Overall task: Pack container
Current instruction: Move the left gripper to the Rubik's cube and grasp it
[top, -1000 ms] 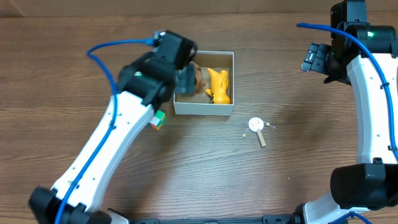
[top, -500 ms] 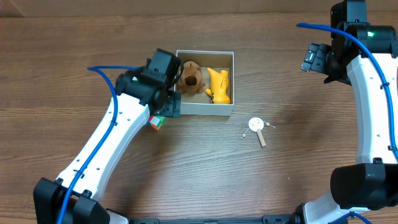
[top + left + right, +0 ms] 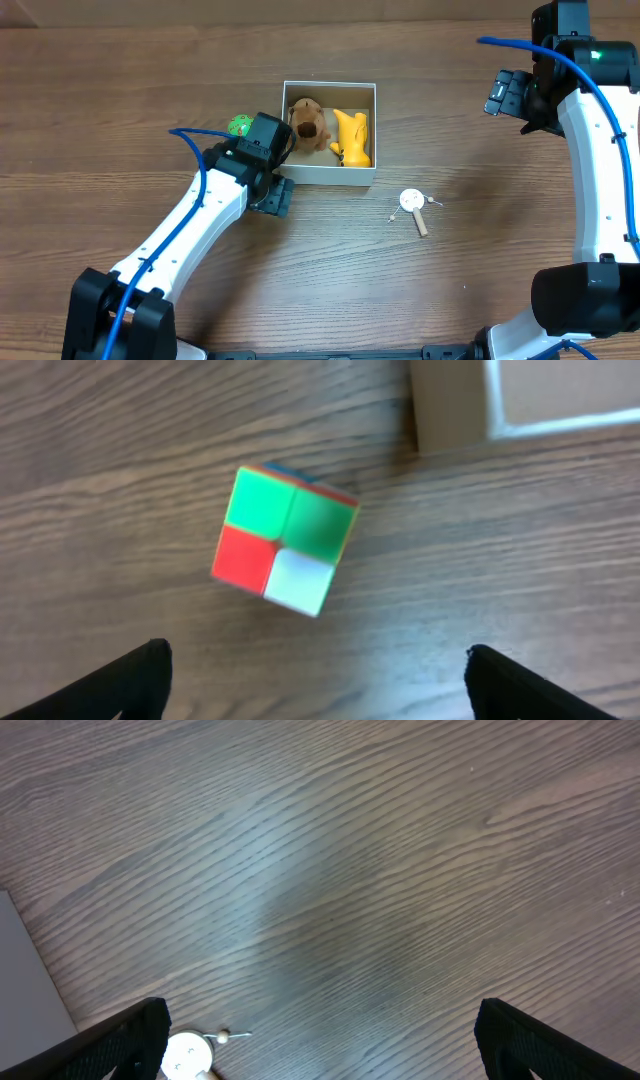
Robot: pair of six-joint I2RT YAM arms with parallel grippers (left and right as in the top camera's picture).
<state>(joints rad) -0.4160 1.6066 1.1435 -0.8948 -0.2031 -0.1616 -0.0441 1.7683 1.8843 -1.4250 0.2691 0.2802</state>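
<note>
The container (image 3: 326, 174) is a square white-walled box at the table's middle back. A brown plush toy (image 3: 308, 122) and a yellow toy (image 3: 352, 137) lie in it. My left gripper (image 3: 274, 194) is open and empty just off the container's front left corner. In the left wrist view it (image 3: 315, 657) hovers above a multicoloured cube (image 3: 285, 540) on the table, with the container's corner (image 3: 450, 405) at the top right. The arm hides the cube from overhead. My right gripper (image 3: 508, 94) is open and empty, high at the right (image 3: 320, 1012).
A green ball (image 3: 238, 126) lies left of the container. A small wooden figure with a white disc (image 3: 412, 201) lies on the table right of the container's front. It also shows at the bottom left of the right wrist view (image 3: 182, 1056).
My left gripper has come down from high above the container, leaving the brown plush toy inside, and moved to the front left over the cube. The green ball is now uncovered. The right arm is still.
</note>
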